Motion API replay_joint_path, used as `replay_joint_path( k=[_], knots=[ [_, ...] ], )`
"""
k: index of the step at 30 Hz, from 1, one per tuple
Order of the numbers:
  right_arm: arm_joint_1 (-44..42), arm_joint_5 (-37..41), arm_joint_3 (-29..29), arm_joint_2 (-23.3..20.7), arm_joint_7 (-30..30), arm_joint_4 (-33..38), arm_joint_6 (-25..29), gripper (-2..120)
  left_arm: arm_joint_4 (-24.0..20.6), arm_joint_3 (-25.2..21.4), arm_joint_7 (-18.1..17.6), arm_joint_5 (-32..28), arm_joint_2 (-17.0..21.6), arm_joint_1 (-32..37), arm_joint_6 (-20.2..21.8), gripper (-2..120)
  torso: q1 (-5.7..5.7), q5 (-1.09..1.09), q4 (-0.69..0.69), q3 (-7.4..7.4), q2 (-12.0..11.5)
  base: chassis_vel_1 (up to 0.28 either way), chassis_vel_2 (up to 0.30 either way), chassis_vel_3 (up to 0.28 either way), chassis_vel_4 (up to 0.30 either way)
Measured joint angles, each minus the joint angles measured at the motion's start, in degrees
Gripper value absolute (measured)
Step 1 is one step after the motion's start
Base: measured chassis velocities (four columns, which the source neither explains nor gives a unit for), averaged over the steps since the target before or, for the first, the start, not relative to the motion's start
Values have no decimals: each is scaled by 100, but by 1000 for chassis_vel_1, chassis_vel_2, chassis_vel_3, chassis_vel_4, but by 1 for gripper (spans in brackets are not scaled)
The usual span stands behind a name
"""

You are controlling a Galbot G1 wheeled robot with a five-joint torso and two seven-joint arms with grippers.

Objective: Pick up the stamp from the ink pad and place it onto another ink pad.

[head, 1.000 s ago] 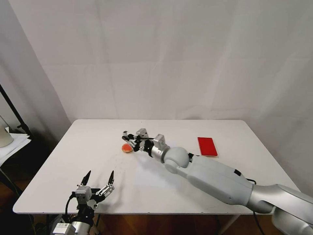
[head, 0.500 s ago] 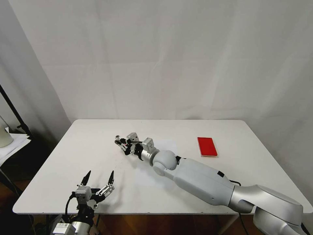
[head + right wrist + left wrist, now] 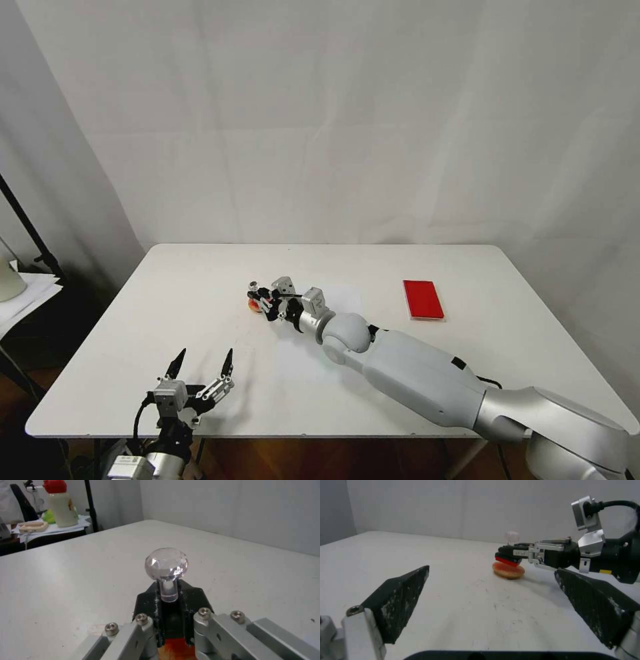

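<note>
- The white table (image 3: 167, 320) holds everything.
- The right arm (image 3: 427, 377) reaches far across the table toward the middle.
- The red rectangular ink pad (image 3: 423, 299) lies flat on the right side of the table, well apart from the grippers, with nothing on it.
- The left gripper (image 3: 203, 365) sits at the near left edge of the table, its two black fingers (image 3: 400, 597) spread wide and holding nothing.
- The right gripper (image 3: 262, 299) pinches the stamp tight between its black fingers (image 3: 146, 605).
- The small round orange ink pad (image 3: 508, 570) lies near the middle of the table, right under the right gripper.
- The stamp (image 3: 166, 566) stands upright, its clear shiny knob on top. Its red bottom is just above or touching the round pad; I cannot tell which.
</note>
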Motion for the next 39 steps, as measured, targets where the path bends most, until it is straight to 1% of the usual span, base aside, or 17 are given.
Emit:
replay_joint_path(
  k=[5,16,17,20,21,22,26,27,30,32,36,37,38,39],
  knots=[
    [-20,-30,0,40,-17,-134,23,10,0,0,0,0,0,0,0,100,0,0,1,0,0,0,0,0,0],
    [-56,-103,1,72,14,-150,40,11,0,0,0,0,0,0,0,100,0,0,0,0,0,0,0,0,0],
    [-58,-103,0,73,22,-141,33,18,0,0,0,0,0,0,0,100,0,0,0,0,0,0,0,0,0],
    [-58,-102,0,72,39,-116,24,30,0,0,0,0,0,0,0,100,0,0,0,0,0,0,0,0,0],
    [-58,-101,0,69,43,-110,22,34,0,0,0,0,0,0,0,100,0,0,0,0,0,0,0,0,0],
    [-58,-101,0,69,43,-110,22,34,0,0,0,0,0,0,0,100,0,0,0,0,0,0,0,0,0],
    [-41,-95,-3,49,50,-39,8,52,0,0,0,0,0,0,0,100,0,0,0,0,0,0,0,0,0],
    [-41,-95,-3,49,50,-39,8,52,0,0,0,0,0,0,0,100,0,0,0,0,0,0,0,0,0],
    [-37,-91,-17,40,56,30,-5,65,0,0,0,0,0,0,0,100,0,0,0,0,0,0,0,0,0],
    [-36,-90,-22,40,57,39,-6,68,0,0,0,0,0,0,0,100,0,0,0,0,0,0,0,0,0],
    [-31,-89,-40,39,62,48,-10,88,0,0,0,0,0,0,0,100,0,0,0,0,0,0,0,0,0],
    [-31,-89,-40,39,62,48,-10,88,0,0,0,0,0,0,0,100,0,0,0,0,0,0,0,0,0],
    [-26,-89,-42,36,62,48,-10,93,0,0,0,0,0,0,0,100,0,0,0,0,0,0,0,0,0],
    [-21,-89,-42,33,62,48,-10,96,0,0,0,0,0,0,0,100,0,0,0,0,0,0,0,0,0]
  ],
)
